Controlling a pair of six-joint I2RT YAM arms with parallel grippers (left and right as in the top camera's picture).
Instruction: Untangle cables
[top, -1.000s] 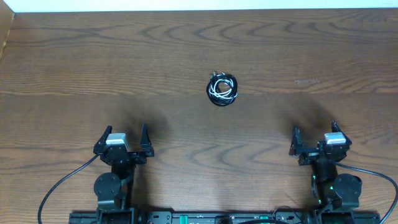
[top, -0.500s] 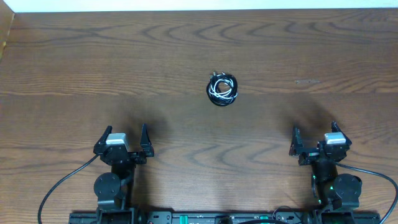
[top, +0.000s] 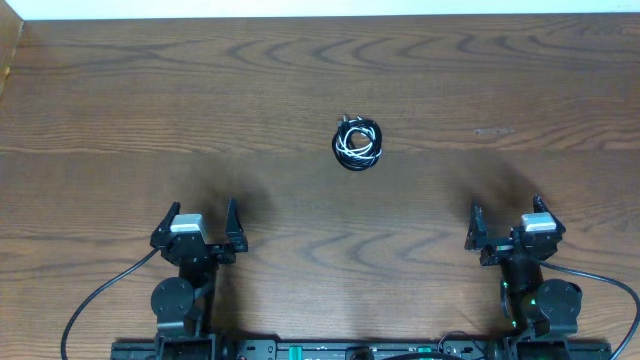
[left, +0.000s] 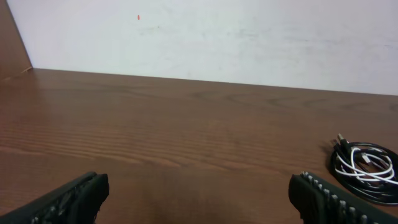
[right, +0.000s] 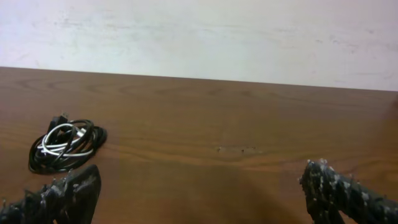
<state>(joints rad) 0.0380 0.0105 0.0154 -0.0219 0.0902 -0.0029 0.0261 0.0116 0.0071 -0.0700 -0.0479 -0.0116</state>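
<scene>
The cables lie wound together in one small black and white bundle on the brown wooden table, a little beyond its middle. The left wrist view has the cables at its right edge; in the right wrist view the cables lie at the left. My left gripper rests near the front left, open, with bare wood between its fingers. My right gripper rests near the front right, likewise open and holding nothing. Both stand well short of the bundle.
A pale wall rises behind the table's far edge. A wooden side panel borders the far left corner. A thick black arm cable loops at the front left, another arm cable at the front right.
</scene>
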